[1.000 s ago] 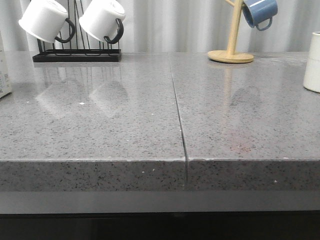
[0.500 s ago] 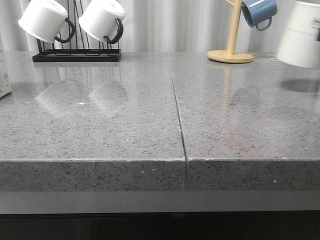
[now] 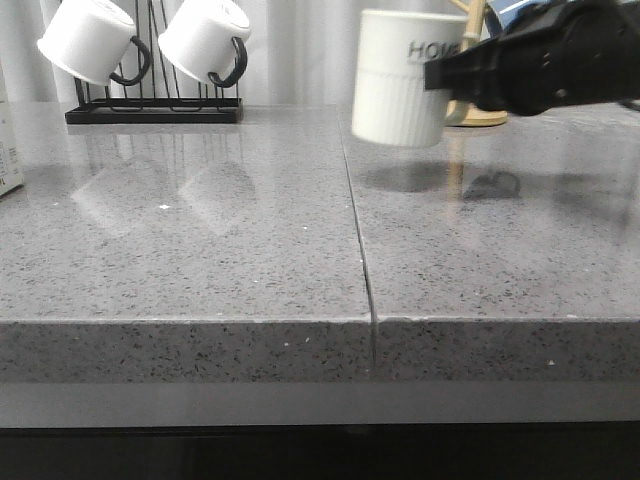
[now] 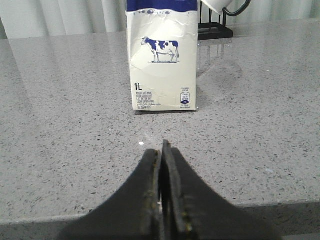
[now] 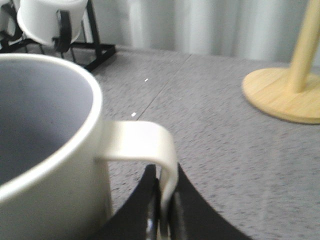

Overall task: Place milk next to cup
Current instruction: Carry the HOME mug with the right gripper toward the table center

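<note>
The cup [image 3: 402, 78], a cream-white ribbed mug lettered "HOME", hangs above the counter right of the seam. My right gripper [image 3: 448, 75] is shut on its handle [image 5: 161, 159]; the mug's open mouth [image 5: 35, 120] takes up the left part of that wrist view. The milk [image 4: 161, 55], a white carton with a cow picture and "1L" mark, stands upright on the counter ahead of my left gripper [image 4: 164, 150], which is shut and empty, a short way from the carton. In the front view only a sliver of the carton [image 3: 8, 140] shows at the left edge.
A black rack [image 3: 155, 108] with two white black-handled mugs [image 3: 92, 40] stands at the back left. A wooden mug tree [image 3: 462, 105] with a blue mug [image 3: 510, 12] stands at the back right, partly behind my right arm. A seam [image 3: 358, 240] splits the grey counter.
The cup has risen from the counter's far right edge and moved left through the air to near the seam, with my right arm now in the front view.
</note>
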### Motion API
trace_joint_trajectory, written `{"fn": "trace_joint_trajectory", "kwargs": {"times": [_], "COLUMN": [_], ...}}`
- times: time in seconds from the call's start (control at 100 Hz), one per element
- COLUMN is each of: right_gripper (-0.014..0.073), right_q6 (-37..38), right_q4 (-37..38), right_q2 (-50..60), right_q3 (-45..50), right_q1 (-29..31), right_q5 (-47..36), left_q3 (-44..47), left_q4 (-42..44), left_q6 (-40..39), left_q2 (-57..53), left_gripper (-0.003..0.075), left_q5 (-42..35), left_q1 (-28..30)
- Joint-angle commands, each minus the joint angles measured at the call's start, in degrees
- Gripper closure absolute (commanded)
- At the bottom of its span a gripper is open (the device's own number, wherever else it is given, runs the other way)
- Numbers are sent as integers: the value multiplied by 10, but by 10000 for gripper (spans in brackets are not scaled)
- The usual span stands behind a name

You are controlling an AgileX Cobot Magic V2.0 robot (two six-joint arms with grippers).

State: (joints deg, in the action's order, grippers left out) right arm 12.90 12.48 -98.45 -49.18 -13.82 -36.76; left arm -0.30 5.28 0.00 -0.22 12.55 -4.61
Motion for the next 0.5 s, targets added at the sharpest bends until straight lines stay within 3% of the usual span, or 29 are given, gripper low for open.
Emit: {"fn": "trace_joint_trajectory", "kwargs": {"times": [0.0, 0.49], "right_gripper": [659, 659], "right_q6": [0, -1], "right_q4": [-2, 5], "right_q2": [10, -13], "right_q3": [-26, -31], "right_q1": [-13, -39], "right_q5": [-51, -61], "left_q3": [26, 26], "left_q4": [-4, -4], "left_q6": [0, 0], "left_q2": [-18, -18], "left_gripper": [741, 741], "left_q5": [-50, -50], "left_q1": [-3, -3]}}
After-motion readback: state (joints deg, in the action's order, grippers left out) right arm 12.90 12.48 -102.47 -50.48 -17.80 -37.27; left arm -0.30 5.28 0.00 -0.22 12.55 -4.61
